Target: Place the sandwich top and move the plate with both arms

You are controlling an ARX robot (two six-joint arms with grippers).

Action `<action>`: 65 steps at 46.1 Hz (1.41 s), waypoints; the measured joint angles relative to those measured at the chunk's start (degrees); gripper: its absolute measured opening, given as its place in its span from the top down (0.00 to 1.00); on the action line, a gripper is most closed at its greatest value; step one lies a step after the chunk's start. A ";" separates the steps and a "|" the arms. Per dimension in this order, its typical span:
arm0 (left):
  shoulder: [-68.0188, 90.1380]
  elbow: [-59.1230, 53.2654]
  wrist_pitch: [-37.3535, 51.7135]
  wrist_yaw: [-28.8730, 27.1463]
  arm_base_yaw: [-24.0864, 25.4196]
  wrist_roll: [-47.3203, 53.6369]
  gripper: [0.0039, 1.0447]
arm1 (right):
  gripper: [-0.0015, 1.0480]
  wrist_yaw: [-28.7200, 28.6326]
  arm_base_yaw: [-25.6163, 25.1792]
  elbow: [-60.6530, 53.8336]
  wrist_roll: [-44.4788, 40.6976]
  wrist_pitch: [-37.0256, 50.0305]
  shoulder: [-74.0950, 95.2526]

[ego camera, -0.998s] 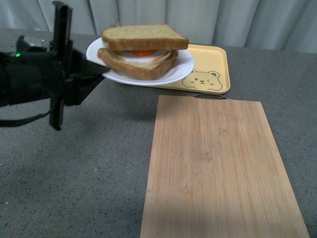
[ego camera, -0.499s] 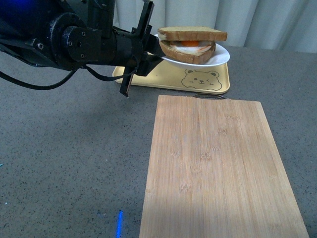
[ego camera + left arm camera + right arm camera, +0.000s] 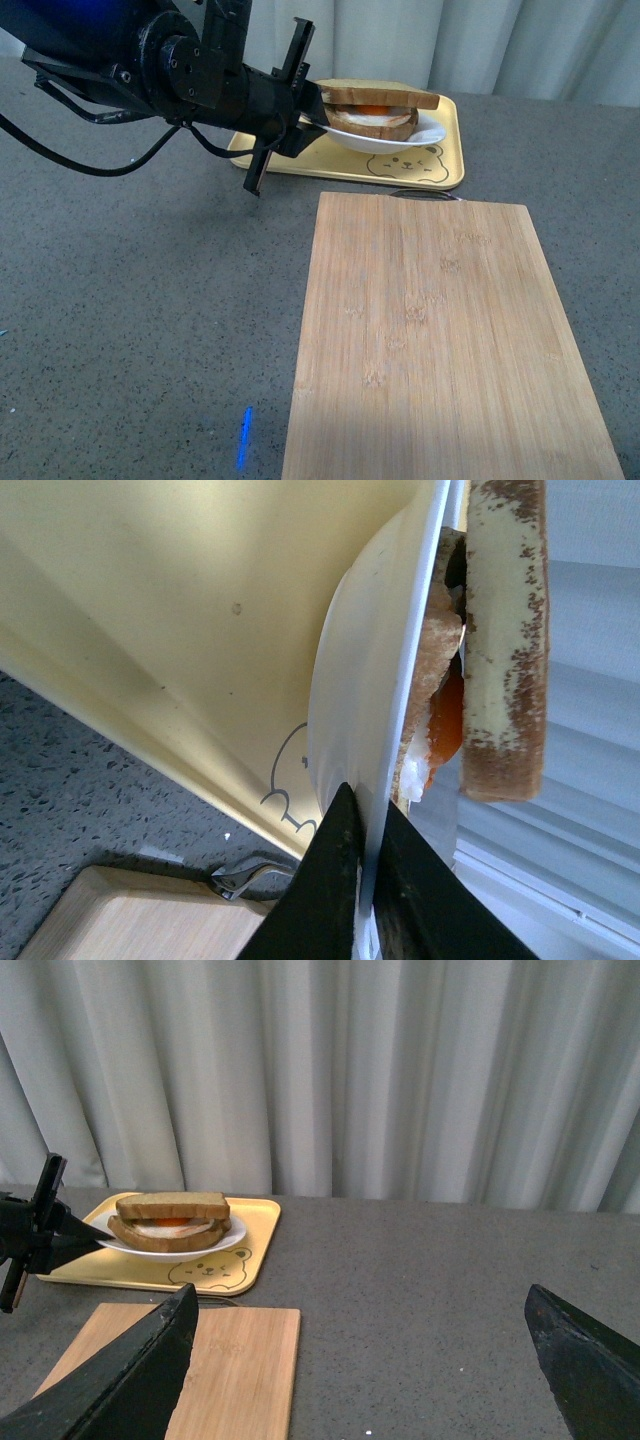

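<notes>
The white plate [image 3: 392,139] carries a sandwich: the tan sandwich top [image 3: 380,94] lies over egg and a lower slice. My left gripper [image 3: 312,119] is shut on the plate's left rim and holds it just over the yellow bear tray [image 3: 445,158]. In the left wrist view the black fingers [image 3: 335,880] pinch the plate edge [image 3: 350,710], with the sandwich top [image 3: 505,630] beside it. My right gripper [image 3: 360,1360] is open and empty, held high at the near side of the grey table; its view shows the plate [image 3: 225,1239], the sandwich top [image 3: 172,1205] and the left gripper [image 3: 40,1230].
A bamboo cutting board [image 3: 440,340] lies in front of the tray, also in the right wrist view [image 3: 200,1355]. The tray sits at the table's far edge before pale curtains [image 3: 400,1070]. Grey tabletop [image 3: 130,320] spreads left of the board.
My left arm swung right with the plate and sandwich, from left of the tray to over it, then lowered the plate close to the tray.
</notes>
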 joint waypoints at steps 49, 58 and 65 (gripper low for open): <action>-23.61 -34.80 22.27 -25.11 1.27 28.57 0.20 | 0.09 -0.02 0.00 0.00 0.00 0.00 0.00; -29.44 -52.11 51.49 -30.84 4.00 61.83 0.48 | 0.09 0.07 0.00 0.00 0.00 0.00 0.00; -39.10 -61.35 55.12 -28.85 6.51 71.69 0.72 | 0.09 0.00 0.00 0.00 0.00 0.00 0.00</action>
